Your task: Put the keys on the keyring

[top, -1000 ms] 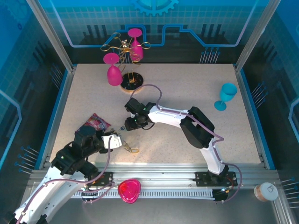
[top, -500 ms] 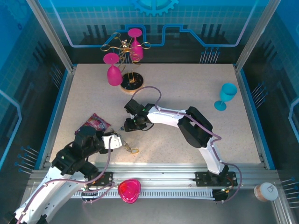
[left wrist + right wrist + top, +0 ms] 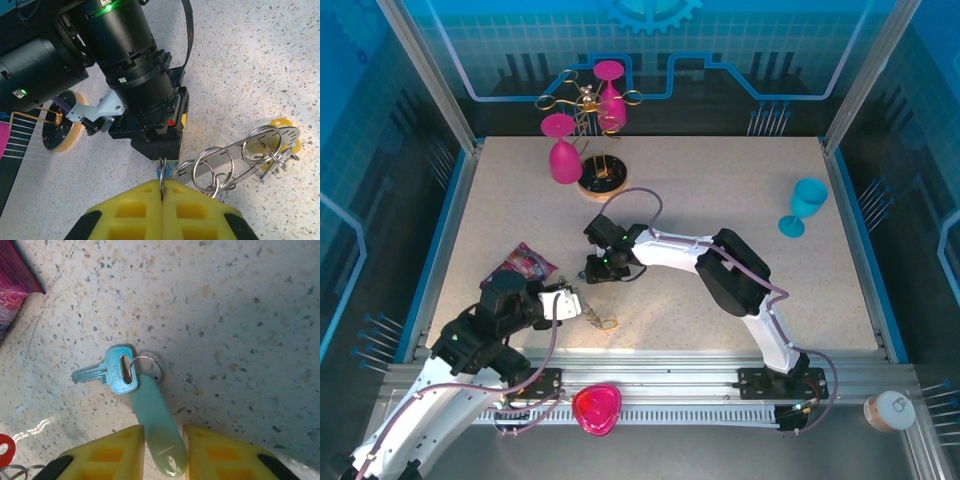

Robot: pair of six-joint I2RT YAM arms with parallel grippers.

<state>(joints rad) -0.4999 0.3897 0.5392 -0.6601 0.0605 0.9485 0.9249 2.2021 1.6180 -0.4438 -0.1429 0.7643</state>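
Keyring (image 3: 603, 322) hung over the worktop (image 3: 720, 200) in the top view, the left gripper (image 3: 580, 306) touching it and the right gripper (image 3: 588, 273) just beyond it. From the left wrist, the left gripper's yellow fingers (image 3: 135, 210) were pressed together on one thin silver loop of the keyring (image 3: 240, 152). From the right wrist, a teal key (image 3: 117, 371) lay flat near the keyring, its tag (image 3: 155, 425) between narrowly parted fingers (image 3: 110, 452); whether they pinched it I could not tell.

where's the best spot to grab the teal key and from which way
By its pale green tag, not the thin teal key: the long strip runs between the right gripper's fingers. Come from above, pads on its long edges.
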